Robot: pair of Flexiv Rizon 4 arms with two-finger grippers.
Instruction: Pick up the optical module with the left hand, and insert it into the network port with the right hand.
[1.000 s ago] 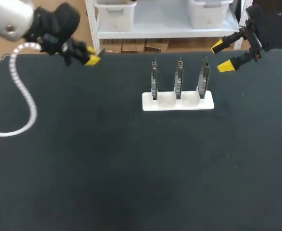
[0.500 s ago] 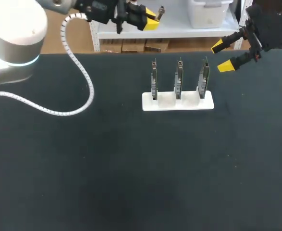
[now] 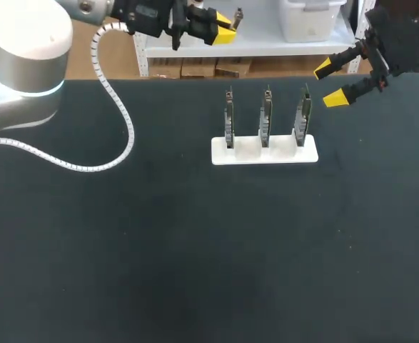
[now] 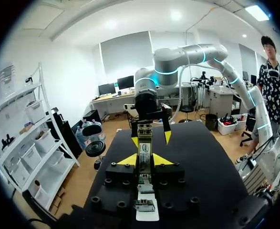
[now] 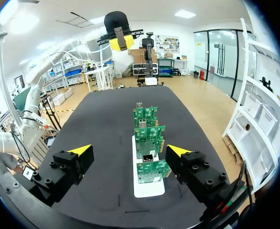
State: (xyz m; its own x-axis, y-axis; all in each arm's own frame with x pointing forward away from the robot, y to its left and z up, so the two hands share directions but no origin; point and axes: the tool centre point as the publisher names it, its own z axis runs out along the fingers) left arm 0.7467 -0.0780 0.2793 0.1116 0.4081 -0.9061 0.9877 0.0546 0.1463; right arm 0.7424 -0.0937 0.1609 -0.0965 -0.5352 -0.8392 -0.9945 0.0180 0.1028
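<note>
My left gripper hangs high over the table's back edge, shut on the slim metal optical module. In the left wrist view the module stands upright between the yellow tips of that gripper. Three green circuit boards with network ports stand in a white holder at the table's middle back. My right gripper hovers at the back right, open and empty. In the right wrist view the boards lie ahead of its gripper, between the wide-spread fingers, with the left gripper far beyond them.
The dark table stretches wide in front of the holder. My left arm's white cable loops over the table's left part. The holder's white base sits just ahead of my right fingers.
A second ago my left gripper was already well above the table's back left; it has swung up and right to above the back edge with the module. The right arm has stayed still.
</note>
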